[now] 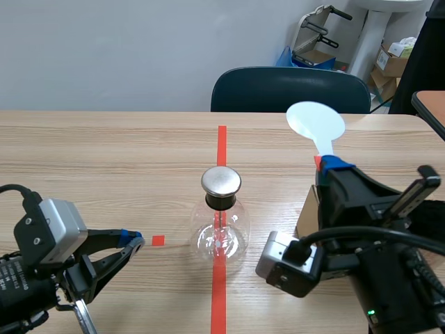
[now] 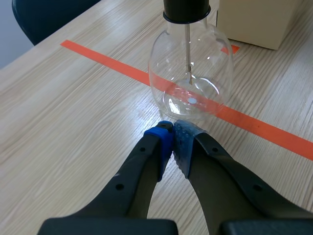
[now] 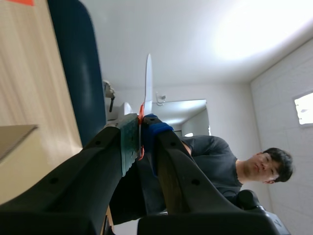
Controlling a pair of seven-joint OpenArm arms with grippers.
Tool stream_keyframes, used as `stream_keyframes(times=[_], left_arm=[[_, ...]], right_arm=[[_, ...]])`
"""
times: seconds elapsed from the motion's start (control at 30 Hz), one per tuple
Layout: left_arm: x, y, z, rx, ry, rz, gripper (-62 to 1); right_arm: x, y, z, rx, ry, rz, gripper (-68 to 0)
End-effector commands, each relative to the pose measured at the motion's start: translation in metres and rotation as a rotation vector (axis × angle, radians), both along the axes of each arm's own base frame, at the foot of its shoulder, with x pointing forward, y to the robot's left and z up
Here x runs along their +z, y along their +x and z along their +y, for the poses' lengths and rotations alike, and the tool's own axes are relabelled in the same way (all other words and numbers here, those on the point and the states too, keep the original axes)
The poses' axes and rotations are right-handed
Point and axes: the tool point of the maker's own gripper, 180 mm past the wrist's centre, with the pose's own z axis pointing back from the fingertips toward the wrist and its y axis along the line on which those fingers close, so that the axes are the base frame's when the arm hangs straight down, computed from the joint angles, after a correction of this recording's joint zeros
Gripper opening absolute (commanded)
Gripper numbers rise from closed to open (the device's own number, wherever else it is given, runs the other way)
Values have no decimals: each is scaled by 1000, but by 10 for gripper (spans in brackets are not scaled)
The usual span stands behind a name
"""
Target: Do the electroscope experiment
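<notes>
Though only R-wrist: person (image 3: 220, 159) past paddle (image 3: 148, 81).

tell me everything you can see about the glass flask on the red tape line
Clear, round-bellied glass flask, upright on the table over the orange-red tape line. A black stopper plugs its neck, topped by a shiny metal disc; a thin metal rod hangs inside. Nothing grips it: the shut left gripper points at its base, just short of it.
</notes>
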Motion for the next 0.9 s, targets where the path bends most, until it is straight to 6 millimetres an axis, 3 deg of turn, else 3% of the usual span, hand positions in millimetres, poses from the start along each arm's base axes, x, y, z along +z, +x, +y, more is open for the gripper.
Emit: stream_keyframes(times=[0.0,0.37,0.57,0.87], left_arm=[[10,-1,-14,-13,-52,-18,-578],[3,3,-38,0,-22,-46,-580],[-8,4,-26,11,0,-38,-580],[-14,5,-3,48,13,-60,-580]], right_arm=[[9,7,-3,-15,9,-40,-658],[-4,12,14,3,25,-15,-658],[-13,7,26,40,-4,26,-658],[-17,7,27,35,-30,37,-658]])
